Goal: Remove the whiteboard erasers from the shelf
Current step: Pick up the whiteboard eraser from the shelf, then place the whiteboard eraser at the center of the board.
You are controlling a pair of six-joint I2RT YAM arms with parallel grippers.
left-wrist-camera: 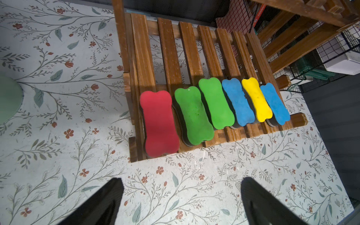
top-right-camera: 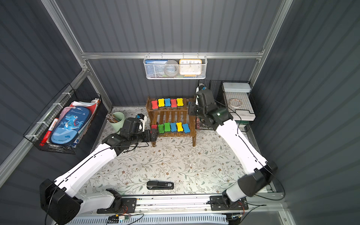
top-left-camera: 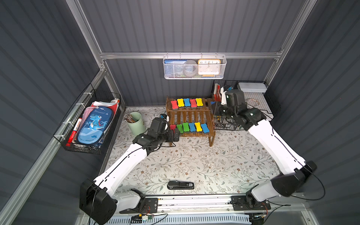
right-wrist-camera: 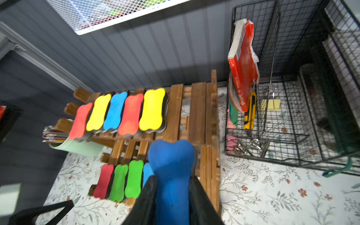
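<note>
The right gripper (right-wrist-camera: 173, 178) pinches a blue eraser (right-wrist-camera: 171, 155) by the right end of the shelf (right-wrist-camera: 196, 109). The left gripper (left-wrist-camera: 181, 181) gapes wide, with the red eraser (left-wrist-camera: 159, 122) just ahead of it.

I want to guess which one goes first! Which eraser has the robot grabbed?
The dark blue eraser, pinched by the right tool. The other erasers all lie in two rows on the shelf, with nothing gripping them.

"Dinosaur" on blue pencil case (top-left-camera: 95, 124)
</note>
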